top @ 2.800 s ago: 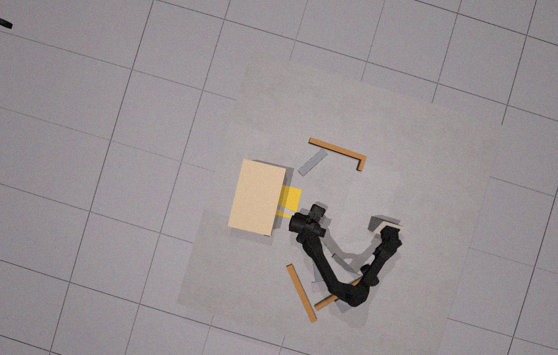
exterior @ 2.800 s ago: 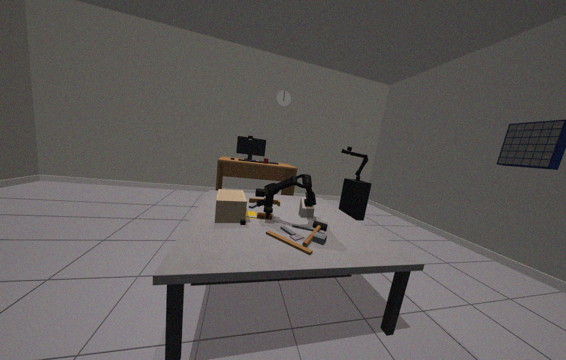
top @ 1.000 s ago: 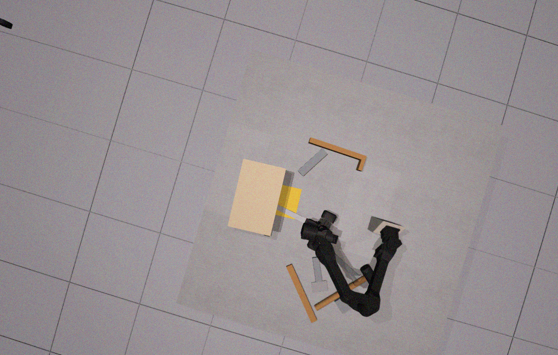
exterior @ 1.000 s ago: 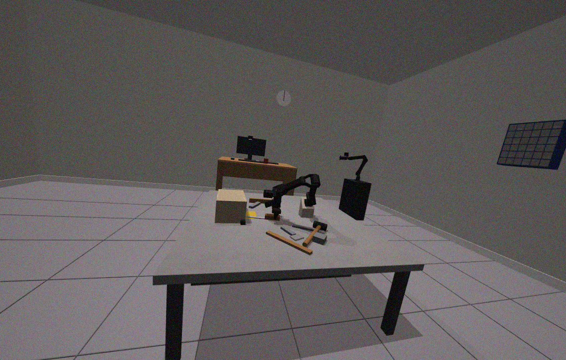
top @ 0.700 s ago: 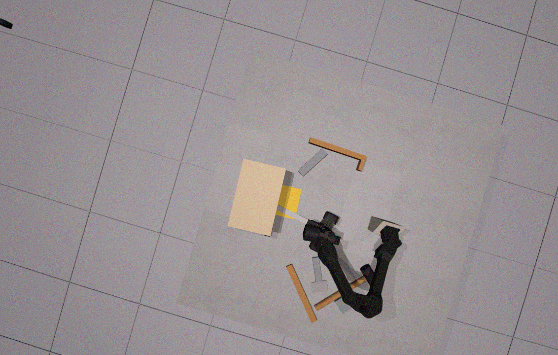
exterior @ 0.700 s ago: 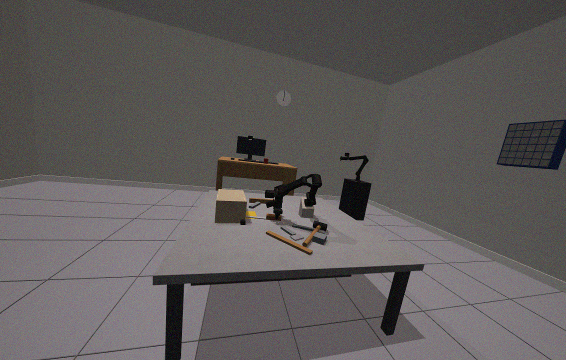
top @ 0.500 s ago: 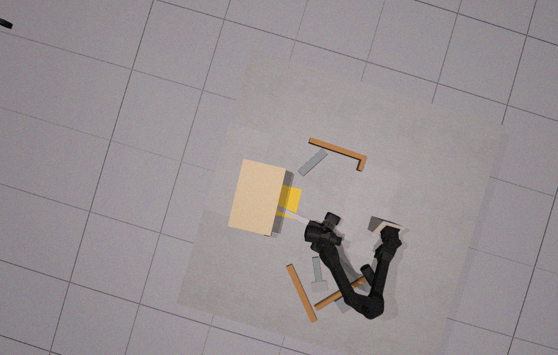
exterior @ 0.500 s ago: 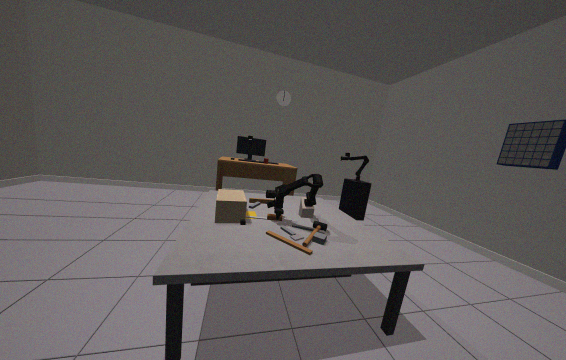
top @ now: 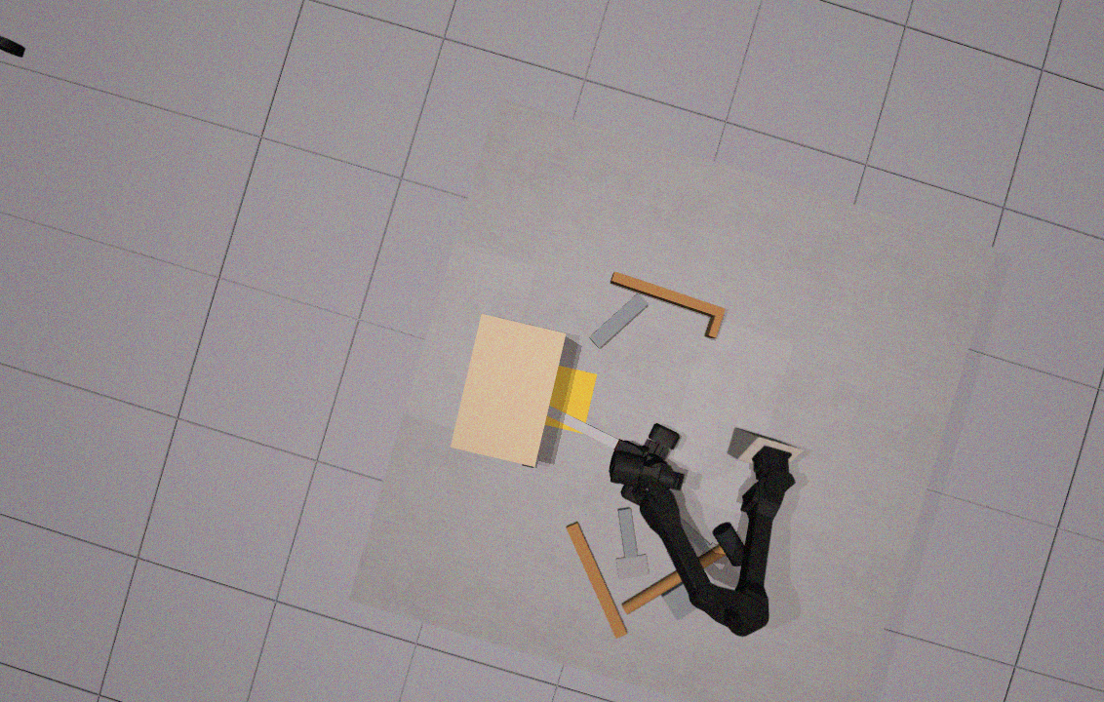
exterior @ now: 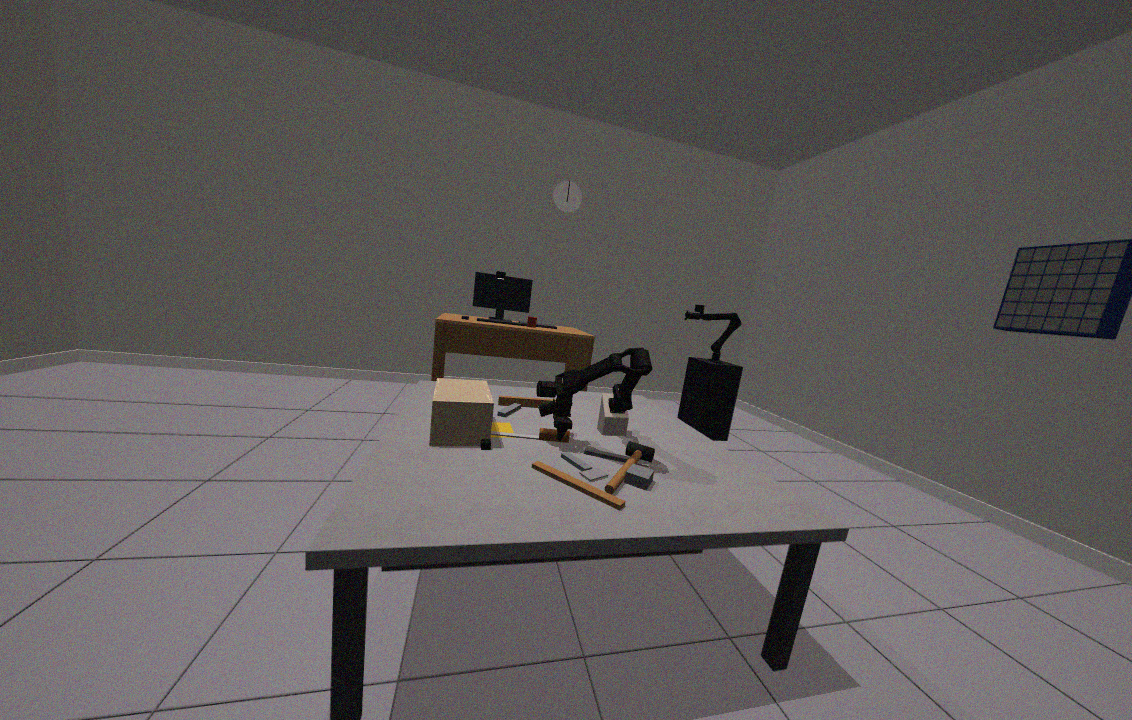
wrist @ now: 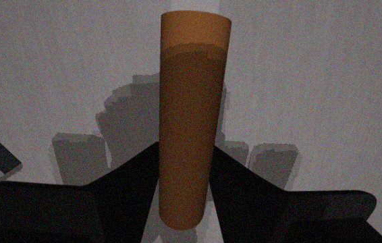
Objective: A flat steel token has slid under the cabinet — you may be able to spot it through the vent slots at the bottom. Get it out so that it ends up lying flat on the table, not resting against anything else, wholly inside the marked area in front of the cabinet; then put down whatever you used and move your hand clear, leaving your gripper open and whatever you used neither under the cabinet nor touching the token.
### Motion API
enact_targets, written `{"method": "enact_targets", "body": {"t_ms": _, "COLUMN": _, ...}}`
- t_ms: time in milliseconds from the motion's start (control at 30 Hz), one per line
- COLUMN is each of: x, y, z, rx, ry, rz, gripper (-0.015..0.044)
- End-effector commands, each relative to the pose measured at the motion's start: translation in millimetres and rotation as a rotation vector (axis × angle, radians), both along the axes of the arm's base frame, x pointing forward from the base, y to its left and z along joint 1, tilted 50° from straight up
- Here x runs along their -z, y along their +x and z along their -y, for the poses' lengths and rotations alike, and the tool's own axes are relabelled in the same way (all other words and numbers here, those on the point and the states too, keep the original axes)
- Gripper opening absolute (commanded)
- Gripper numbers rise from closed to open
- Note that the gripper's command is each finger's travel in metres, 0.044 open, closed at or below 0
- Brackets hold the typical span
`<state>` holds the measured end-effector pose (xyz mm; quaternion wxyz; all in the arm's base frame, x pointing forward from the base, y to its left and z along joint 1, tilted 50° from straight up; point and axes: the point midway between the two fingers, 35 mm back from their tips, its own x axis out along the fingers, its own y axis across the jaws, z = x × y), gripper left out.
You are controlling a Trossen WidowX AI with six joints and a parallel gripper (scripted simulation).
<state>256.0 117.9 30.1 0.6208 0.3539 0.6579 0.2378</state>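
My gripper [exterior: 561, 436] [wrist: 184, 148] is shut on the orange-brown handle of a thin-bladed tool, low over the table. The handle [wrist: 192, 101] [exterior: 548, 434] lies lengthwise between the fingers. The pale flat blade [top: 598, 431] [exterior: 518, 436] [wrist: 195, 4] reaches from the handle across the yellow marked area [top: 580, 390] [exterior: 504, 428] towards the cabinet [top: 507, 390] [exterior: 461, 422]. The blade's far end is hidden by the cabinet in the overhead view. I cannot see the steel token in any view. The fingers are hidden under the arm in the overhead view.
An L-shaped wooden stick [top: 669, 294] and a grey bar [top: 618, 323] lie beyond the marked area. A wooden strip [top: 596, 579] [exterior: 577, 485], a mallet [top: 656, 587] [exterior: 624, 471] and a grey T-shaped piece [top: 629, 534] lie on the other side. A small black block [exterior: 485, 444] is by the cabinet's corner.
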Motion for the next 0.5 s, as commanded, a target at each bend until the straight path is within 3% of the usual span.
{"method": "enact_targets", "body": {"t_ms": 0, "x": 0, "y": -9, "z": -2, "rx": 0.001, "ry": 0.000, "rz": -0.009, "gripper": 0.0000}}
{"method": "enact_targets", "body": {"t_ms": 467, "x": -3, "y": -25, "z": -4, "rx": 0.001, "ry": 0.000, "rz": -0.010, "gripper": 0.0000}}
